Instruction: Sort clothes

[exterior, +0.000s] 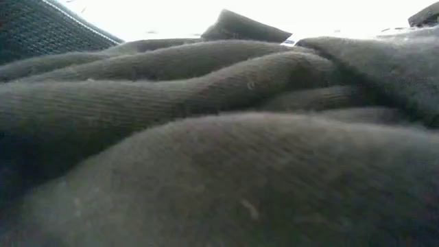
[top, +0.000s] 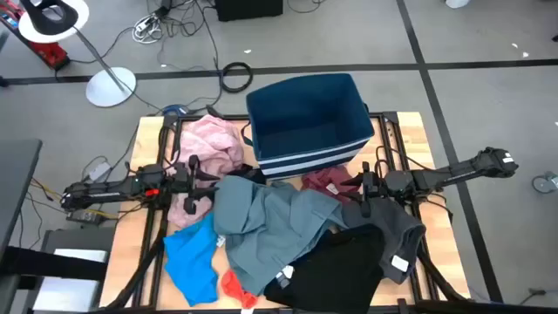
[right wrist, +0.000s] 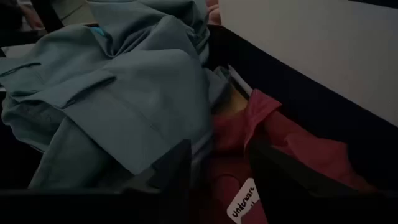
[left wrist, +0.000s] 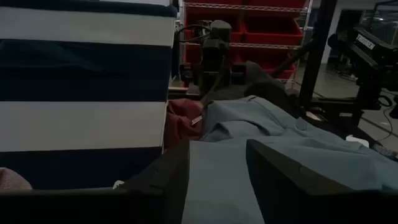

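The clothes lay heaped across the wooden tabletop (top: 440,218), in front of the navy fabric bin with white stripes (top: 307,122), which looked empty from above. I had a crumpled pink garment (top: 214,144) at the left, a big grey-blue shirt (top: 275,222) sprawled over the middle, a bright blue piece (top: 190,260) at the near left corner, a small red piece (top: 235,286) beside it, a maroon piece (top: 327,181) tucked against the bin, and dark grey (top: 397,228) and black (top: 336,266) pieces on the right.

All of it was soft and limp, light stuff, I reckoned, that would drape and drag its neighbours along. A raised fold or a bunched edge looked the best hold; the grey-blue shirt overlapped several pieces, so I judged a pinch near its top ridge safest.

My left tool (left wrist: 217,180) was held up by the pink garment, fingers parted with the grey-blue cloth showing in the gap, nothing gripped. My right tool (right wrist: 217,180) hovered at the maroon piece, fingers apart too, released, a white label (right wrist: 242,199) just ahead. The table-level camera showed only dark grey cloth.
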